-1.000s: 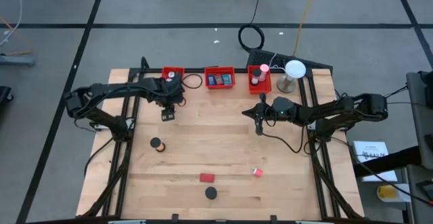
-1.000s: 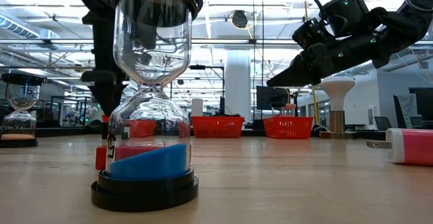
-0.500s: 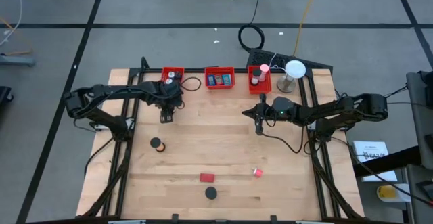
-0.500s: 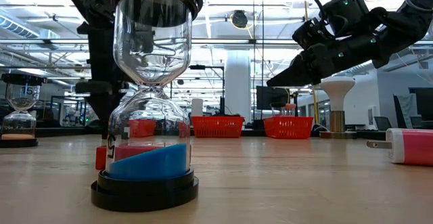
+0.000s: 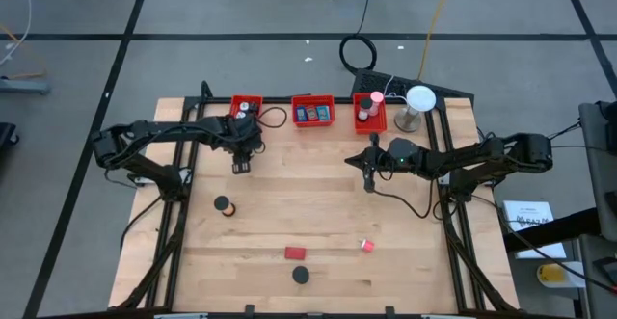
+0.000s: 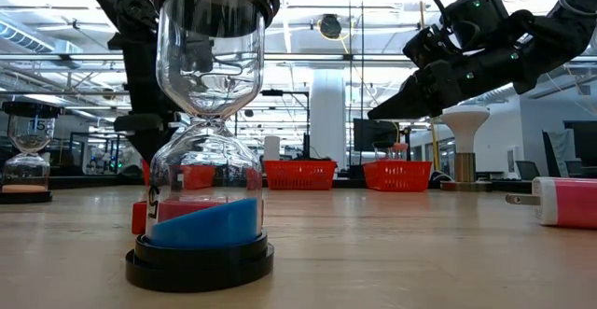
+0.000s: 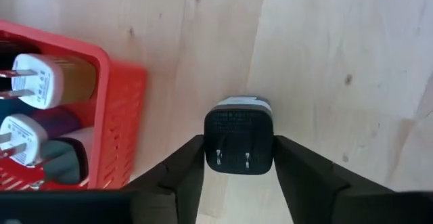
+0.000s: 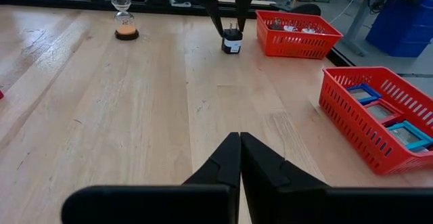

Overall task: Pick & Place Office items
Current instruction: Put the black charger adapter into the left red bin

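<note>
Wood table (image 5: pixel 318 213): left gripper (image 7: pixel 238 158) clamps a black charger (image 7: pixel 239 142) beside a bin (image 7: pixel 115 122); right gripper (image 8: pixel 239 158) hovers closed.

Three bins (image 5: pixel 312 111) line the table's (image 5: pixel 318 223) top edge, a lamp (image 5: pixel 417 104) at their right, hourglasses (image 5: pixel 224 206) lower left.
</note>
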`<act>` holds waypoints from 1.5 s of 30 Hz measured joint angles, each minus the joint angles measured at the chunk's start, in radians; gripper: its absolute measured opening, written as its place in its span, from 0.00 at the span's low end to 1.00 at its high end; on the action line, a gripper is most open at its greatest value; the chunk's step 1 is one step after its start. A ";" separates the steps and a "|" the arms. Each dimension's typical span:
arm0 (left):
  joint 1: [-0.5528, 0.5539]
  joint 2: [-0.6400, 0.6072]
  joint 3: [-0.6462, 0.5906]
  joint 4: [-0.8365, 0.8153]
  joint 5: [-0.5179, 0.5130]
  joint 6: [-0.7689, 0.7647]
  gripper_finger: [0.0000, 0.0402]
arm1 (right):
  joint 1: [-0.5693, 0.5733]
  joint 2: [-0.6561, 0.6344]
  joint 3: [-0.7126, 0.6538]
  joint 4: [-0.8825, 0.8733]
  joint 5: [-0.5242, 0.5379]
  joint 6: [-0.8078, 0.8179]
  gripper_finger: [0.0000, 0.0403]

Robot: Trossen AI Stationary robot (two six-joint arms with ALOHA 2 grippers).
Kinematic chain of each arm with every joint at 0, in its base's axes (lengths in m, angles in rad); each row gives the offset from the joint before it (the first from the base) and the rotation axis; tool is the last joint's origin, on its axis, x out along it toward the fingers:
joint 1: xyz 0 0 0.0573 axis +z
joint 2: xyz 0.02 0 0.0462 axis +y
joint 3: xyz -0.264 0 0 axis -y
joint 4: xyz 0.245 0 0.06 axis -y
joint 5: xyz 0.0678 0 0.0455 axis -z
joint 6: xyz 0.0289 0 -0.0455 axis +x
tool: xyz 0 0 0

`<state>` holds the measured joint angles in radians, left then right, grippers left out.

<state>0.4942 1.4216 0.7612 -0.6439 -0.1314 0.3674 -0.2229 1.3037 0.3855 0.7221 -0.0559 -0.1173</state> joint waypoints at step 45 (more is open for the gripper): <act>0.000 0.002 -0.017 0.056 -0.004 -0.141 0.49 | 0.000 0.000 0.000 0.007 -0.001 -0.003 0.01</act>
<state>0.4942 1.4231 0.7441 -0.5883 -0.1356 0.2264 -0.2226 1.3037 0.3855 0.7296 -0.0566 -0.1207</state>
